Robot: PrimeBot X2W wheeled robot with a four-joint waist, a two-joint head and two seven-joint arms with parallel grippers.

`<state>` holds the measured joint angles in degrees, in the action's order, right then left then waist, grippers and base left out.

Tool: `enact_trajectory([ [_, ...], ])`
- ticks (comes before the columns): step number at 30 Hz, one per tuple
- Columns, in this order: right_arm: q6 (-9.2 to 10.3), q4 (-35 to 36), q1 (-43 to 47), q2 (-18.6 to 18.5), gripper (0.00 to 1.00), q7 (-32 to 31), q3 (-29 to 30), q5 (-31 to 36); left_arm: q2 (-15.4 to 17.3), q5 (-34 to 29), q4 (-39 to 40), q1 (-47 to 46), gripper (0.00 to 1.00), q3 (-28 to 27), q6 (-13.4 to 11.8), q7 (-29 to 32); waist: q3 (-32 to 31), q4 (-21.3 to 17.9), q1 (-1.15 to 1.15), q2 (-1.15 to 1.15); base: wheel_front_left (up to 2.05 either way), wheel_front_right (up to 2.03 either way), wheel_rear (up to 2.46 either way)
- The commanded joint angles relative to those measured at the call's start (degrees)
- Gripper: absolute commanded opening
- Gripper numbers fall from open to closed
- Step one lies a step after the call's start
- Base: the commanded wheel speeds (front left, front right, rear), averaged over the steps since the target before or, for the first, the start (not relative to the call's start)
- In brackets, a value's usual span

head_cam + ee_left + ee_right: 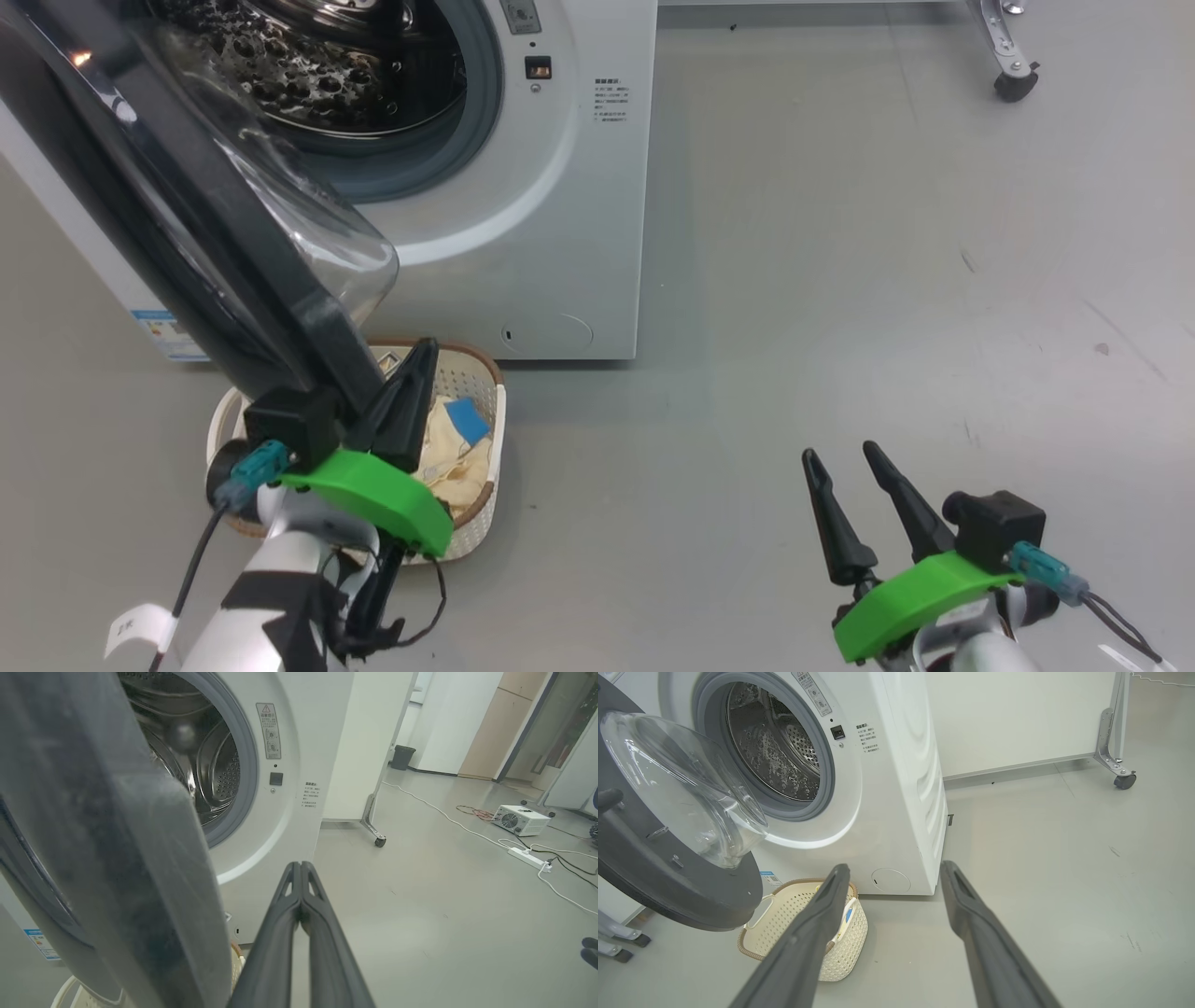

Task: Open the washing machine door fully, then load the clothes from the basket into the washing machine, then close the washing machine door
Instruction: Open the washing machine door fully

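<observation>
The white washing machine (560,215) stands at the upper left with its steel drum (317,65) exposed. Its door (215,224), black-rimmed with a clear glass bowl, hangs swung out toward me. My left gripper (425,350) is shut with nothing between its fingers, right beside the door's lower edge and above the basket (485,392). The cream basket sits on the floor before the washer and holds the cream-yellow clothes (457,457) with a blue patch. My right gripper (840,453) stands open over bare floor at the lower right. The right wrist view shows the door (672,877), basket (798,905) and drum (775,751).
Grey floor (840,233) spreads to the right of the washer. A wheeled frame leg (1013,65) stands at the far upper right. The left wrist view shows a white box (521,820), a power strip (530,859) and cables on the floor, and a dark bin (402,757) farther off.
</observation>
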<state>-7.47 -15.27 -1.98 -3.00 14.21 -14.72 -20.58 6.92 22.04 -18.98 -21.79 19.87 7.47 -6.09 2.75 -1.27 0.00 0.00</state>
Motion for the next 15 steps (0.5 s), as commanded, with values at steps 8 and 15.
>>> enact_trajectory([
  [8, -0.02, 1.1, -2.9, 0.1, 1.0, 0.8, -1.4, -0.1, 1.7, 1.5, -6.3, -5.0, 0.0, -3.4, 0.0, -2.8, -0.1, -0.3, 0.0, 0.0, 0.0, 0.0, 0.0],
  [15, -0.02, 1.1, -2.7, 0.1, 1.0, 0.8, -0.9, 0.0, 2.0, 2.1, -8.8, -6.0, 0.0, -3.5, 0.0, -4.5, 0.0, 0.6, 0.0, 0.0, 0.0, 0.0, 0.0],
])
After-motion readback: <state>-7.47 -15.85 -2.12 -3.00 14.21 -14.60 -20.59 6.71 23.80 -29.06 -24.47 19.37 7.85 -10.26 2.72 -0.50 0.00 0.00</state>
